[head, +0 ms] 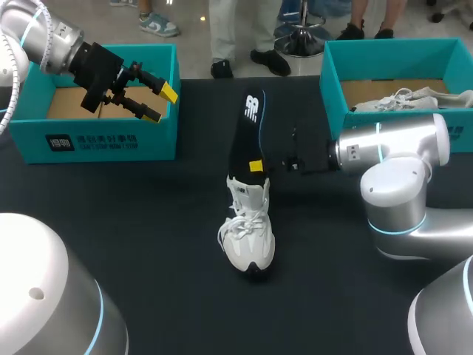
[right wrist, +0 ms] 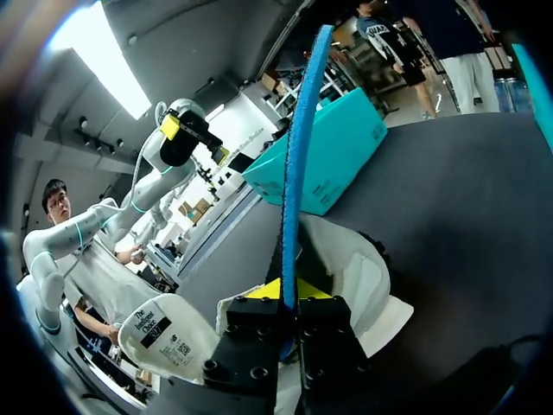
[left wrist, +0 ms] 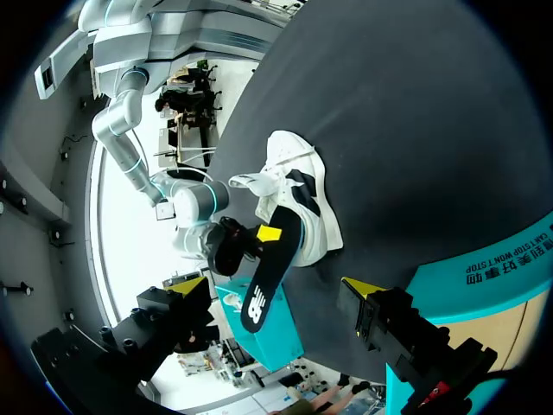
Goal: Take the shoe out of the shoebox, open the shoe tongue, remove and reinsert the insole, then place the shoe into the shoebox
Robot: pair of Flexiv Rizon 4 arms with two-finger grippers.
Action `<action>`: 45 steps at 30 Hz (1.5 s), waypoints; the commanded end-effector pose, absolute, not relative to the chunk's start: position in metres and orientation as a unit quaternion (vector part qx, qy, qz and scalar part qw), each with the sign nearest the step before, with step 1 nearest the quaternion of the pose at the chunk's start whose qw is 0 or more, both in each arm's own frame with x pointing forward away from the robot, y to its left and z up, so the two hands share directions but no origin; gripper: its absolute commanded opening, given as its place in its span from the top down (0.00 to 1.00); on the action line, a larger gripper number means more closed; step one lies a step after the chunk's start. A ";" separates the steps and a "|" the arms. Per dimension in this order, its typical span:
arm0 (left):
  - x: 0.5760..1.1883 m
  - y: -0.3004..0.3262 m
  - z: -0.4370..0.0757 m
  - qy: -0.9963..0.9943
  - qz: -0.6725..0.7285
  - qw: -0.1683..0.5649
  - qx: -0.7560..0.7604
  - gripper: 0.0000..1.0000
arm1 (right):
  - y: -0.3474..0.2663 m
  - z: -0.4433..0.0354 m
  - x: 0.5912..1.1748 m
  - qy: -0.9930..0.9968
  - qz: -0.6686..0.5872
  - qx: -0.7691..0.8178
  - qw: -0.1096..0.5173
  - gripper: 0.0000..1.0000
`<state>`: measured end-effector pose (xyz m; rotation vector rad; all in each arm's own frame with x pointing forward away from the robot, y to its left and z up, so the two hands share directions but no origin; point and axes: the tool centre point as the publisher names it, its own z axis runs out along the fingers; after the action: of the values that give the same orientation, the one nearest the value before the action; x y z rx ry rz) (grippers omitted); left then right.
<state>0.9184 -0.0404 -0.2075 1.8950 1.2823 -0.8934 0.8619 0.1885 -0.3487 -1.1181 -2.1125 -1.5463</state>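
Right gripper (right wrist: 285,292) clamped on black insole (head: 246,126), held on end | insole's lower end at shoe (head: 249,231) opening, possibly just inside | shoe upright on dark table (head: 148,222), midway between left shoebox (head: 103,140) and right shoebox (head: 332,89) | left gripper (head: 159,103) fingers spread, above left shoebox's edge

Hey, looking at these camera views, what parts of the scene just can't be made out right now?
- Head view: the insole's lower end, hidden inside the white shoe.
- Head view: part of the left box's floor, covered by the left gripper.
- Head view: the second shoe in the right box, partly hidden by the right arm.
- Right wrist view: the white shoe's toe, behind the gripper's body.
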 end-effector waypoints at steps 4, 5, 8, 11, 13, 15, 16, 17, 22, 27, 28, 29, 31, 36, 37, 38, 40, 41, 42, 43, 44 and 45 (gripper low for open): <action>0.918 -0.040 -0.207 0.492 -0.341 0.335 0.727 0.00 | 0.188 -0.344 0.865 -0.739 -0.536 -0.384 0.138 0.58; 0.918 -0.040 -0.207 0.492 -0.341 0.335 0.727 0.00 | 0.189 -0.341 0.866 -0.739 -0.537 -0.383 0.136 0.56; 0.918 -0.040 -0.207 0.492 -0.341 0.335 0.727 0.00 | 0.188 -0.339 0.871 -0.742 -0.537 -0.378 0.133 0.55; 0.918 -0.040 -0.207 0.492 -0.341 0.335 0.727 0.00 | 0.188 -0.334 0.876 -0.745 -0.537 -0.373 0.132 0.59; 0.918 -0.040 -0.207 0.492 -0.341 0.335 0.727 0.00 | 0.187 -0.331 0.880 -0.748 -0.537 -0.368 0.130 0.62; 0.918 -0.040 -0.207 0.492 -0.341 0.335 0.727 0.00 | 0.186 -0.328 0.884 -0.749 -0.538 -0.366 0.128 0.70; 0.918 -0.040 -0.207 0.492 -0.341 0.335 0.727 0.00 | 0.186 -0.327 0.886 -0.749 -0.538 -0.364 0.127 0.72; 0.918 -0.040 -0.207 0.492 -0.341 0.335 0.727 0.00 | 0.185 -0.326 0.888 -0.750 -0.539 -0.362 0.125 0.75; 0.918 -0.040 -0.207 0.492 -0.341 0.335 0.727 0.00 | 0.185 -0.326 0.891 -0.753 -0.538 -0.357 0.129 1.00; 0.918 -0.040 -0.207 0.492 -0.341 0.335 0.727 0.00 | 0.187 -0.332 0.882 -0.753 -0.538 -0.356 0.133 1.00; 0.918 -0.040 -0.207 0.492 -0.341 0.335 0.727 0.00 | 0.188 -0.334 0.880 -0.752 -0.538 -0.356 0.135 1.00; 0.918 -0.040 -0.207 0.492 -0.341 0.335 0.727 0.00 | 0.188 -0.335 0.878 -0.753 -0.537 -0.356 0.136 1.00; 0.918 -0.040 -0.207 0.492 -0.341 0.335 0.727 0.00 | 0.188 -0.339 0.872 -0.752 -0.536 -0.358 0.141 1.00; 0.918 -0.040 -0.207 0.492 -0.341 0.335 0.727 0.00 | 0.189 -0.345 0.860 -0.749 -0.533 -0.365 0.147 1.00; 0.918 -0.040 -0.207 0.492 -0.341 0.335 0.727 0.00 | 0.189 -0.346 0.858 -0.748 -0.533 -0.367 0.148 1.00; 0.918 -0.040 -0.207 0.492 -0.341 0.335 0.727 0.00 | 0.189 -0.347 0.856 -0.747 -0.533 -0.368 0.149 1.00; 0.918 -0.040 -0.207 0.492 -0.341 0.335 0.727 0.00 | 0.190 -0.347 0.852 -0.747 -0.532 -0.370 0.151 1.00; 0.918 -0.040 -0.207 0.492 -0.341 0.335 0.727 0.00 | 0.190 -0.348 0.851 -0.746 -0.532 -0.371 0.151 1.00; 0.918 -0.040 -0.207 0.492 -0.341 0.335 0.727 0.00 | 0.190 -0.348 0.849 -0.745 -0.532 -0.372 0.152 1.00; 0.918 -0.040 -0.207 0.492 -0.341 0.335 0.727 0.00 | 0.190 -0.348 0.848 -0.745 -0.531 -0.373 0.153 1.00; 0.918 -0.040 -0.207 0.492 -0.341 0.335 0.727 0.00 | 0.190 -0.348 0.847 -0.745 -0.531 -0.374 0.153 1.00; 0.918 -0.040 -0.207 0.492 -0.341 0.335 0.727 0.00 | 0.190 -0.348 0.846 -0.744 -0.531 -0.375 0.153 1.00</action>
<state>0.9184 -0.0403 -0.2075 1.8950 1.2823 -0.8934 0.8510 0.1882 -0.3475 -1.0645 -2.1328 -1.5192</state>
